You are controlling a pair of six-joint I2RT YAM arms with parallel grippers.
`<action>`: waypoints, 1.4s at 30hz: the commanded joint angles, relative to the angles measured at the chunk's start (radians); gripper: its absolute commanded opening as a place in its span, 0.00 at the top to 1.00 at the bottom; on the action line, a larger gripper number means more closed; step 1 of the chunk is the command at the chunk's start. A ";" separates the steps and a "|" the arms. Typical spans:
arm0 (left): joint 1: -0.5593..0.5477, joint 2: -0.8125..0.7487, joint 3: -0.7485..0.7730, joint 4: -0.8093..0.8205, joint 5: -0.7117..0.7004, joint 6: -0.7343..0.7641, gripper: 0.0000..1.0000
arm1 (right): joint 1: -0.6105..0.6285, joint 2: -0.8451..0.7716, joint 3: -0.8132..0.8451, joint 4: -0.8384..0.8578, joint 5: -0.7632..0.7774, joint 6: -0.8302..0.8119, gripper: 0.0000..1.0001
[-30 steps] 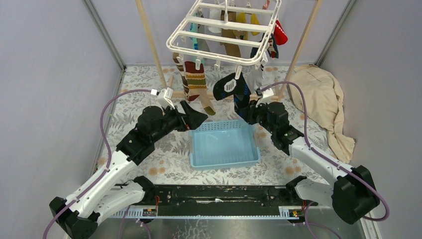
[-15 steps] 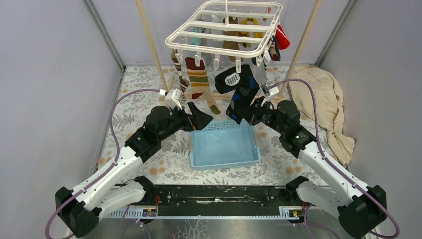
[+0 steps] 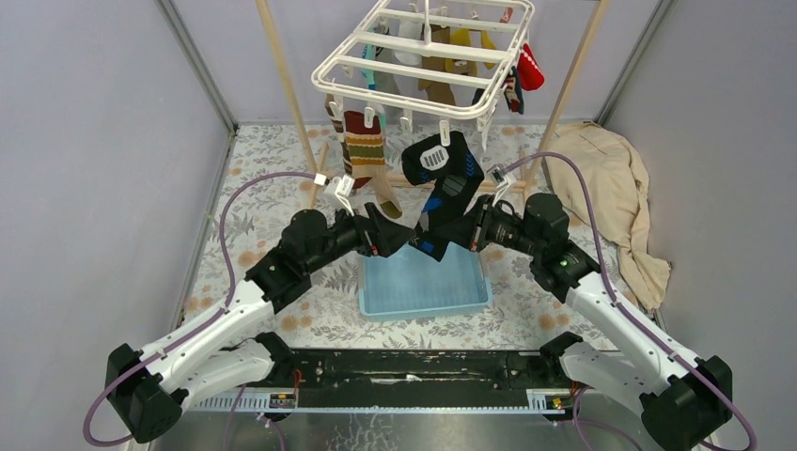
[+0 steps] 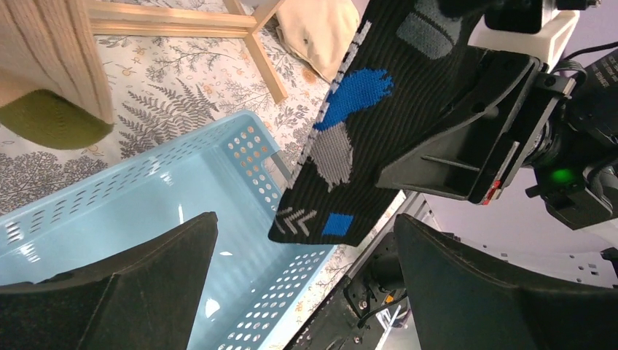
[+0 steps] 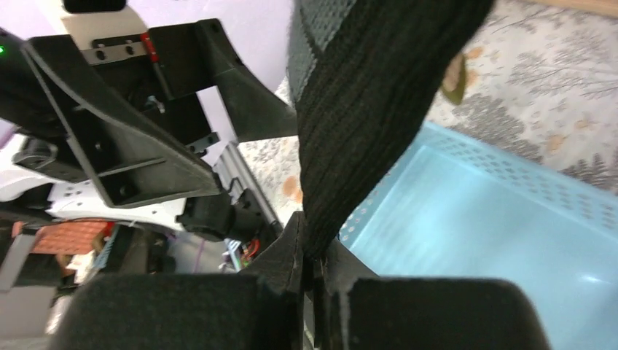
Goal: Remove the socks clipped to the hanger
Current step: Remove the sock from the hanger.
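The right gripper point(image 5: 313, 255) has its fingers pressed tight together on the lower part of a black sock point(image 3: 449, 183) with blue and grey patches, which runs slantwise up from the grip toward the front rim of the white hanger point(image 3: 395, 99); whether a clip holds its top end is hard to tell from above. The left gripper point(image 4: 302, 226) faces it from the other side with its fingers point(image 4: 146, 284) spread wide, holding nothing, the sock's loose end hanging just in front of them. Both grippers are above the far edge of a pale blue basket point(image 3: 423, 287) on the table point(image 3: 273, 178). A brown-striped sock point(image 3: 365, 150), a red one point(image 3: 529, 68) and other socks hang clipped to the hanger. A beige cloth point(image 3: 611, 188) lies to the right
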 commanded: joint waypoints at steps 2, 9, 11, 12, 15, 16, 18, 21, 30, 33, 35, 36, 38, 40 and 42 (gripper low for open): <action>-0.009 -0.045 -0.069 0.156 0.035 0.020 0.01 | 0.002 -0.022 -0.026 0.150 -0.124 0.141 0.99; -0.009 -0.045 -0.163 0.310 0.076 -0.012 0.01 | 0.002 -0.014 -0.071 0.290 -0.184 0.263 0.99; -0.009 -0.039 -0.192 0.370 0.093 -0.033 0.01 | 0.003 -0.011 -0.083 0.336 -0.201 0.303 0.99; -0.009 -0.034 -0.204 0.399 0.101 -0.043 0.01 | 0.003 -0.009 -0.089 0.362 -0.211 0.323 0.99; -0.008 -0.017 -0.241 0.495 0.135 -0.089 0.01 | 0.003 -0.001 -0.111 0.434 -0.230 0.379 0.99; -0.009 -0.013 -0.249 0.522 0.145 -0.105 0.01 | 0.002 0.000 -0.121 0.455 -0.234 0.396 0.99; -0.009 -0.005 -0.260 0.562 0.159 -0.130 0.01 | 0.002 0.004 -0.142 0.505 -0.240 0.432 0.99; -0.009 -0.004 -0.281 0.616 0.171 -0.161 0.01 | 0.002 0.013 -0.170 0.573 -0.256 0.472 0.99; -0.011 -0.003 -0.304 0.706 0.191 -0.217 0.18 | 0.002 0.026 -0.222 0.616 -0.249 0.489 0.99; -0.016 0.006 -0.309 0.721 0.202 -0.222 0.28 | 0.003 0.038 -0.234 0.650 -0.248 0.503 0.99; -0.017 0.009 -0.314 0.728 0.204 -0.224 0.33 | 0.003 0.050 -0.244 0.683 -0.249 0.521 0.99; -0.018 0.011 -0.319 0.732 0.204 -0.224 0.34 | 0.003 0.057 -0.247 0.703 -0.252 0.528 0.99; -0.018 0.014 -0.326 0.738 0.207 -0.226 0.39 | 0.003 0.068 -0.253 0.724 -0.255 0.539 0.99; -0.020 0.021 -0.333 0.750 0.213 -0.231 0.45 | 0.003 0.077 -0.257 0.737 -0.255 0.541 0.99; -0.021 0.028 -0.336 0.756 0.217 -0.234 0.53 | 0.003 0.087 -0.260 0.746 -0.253 0.544 0.99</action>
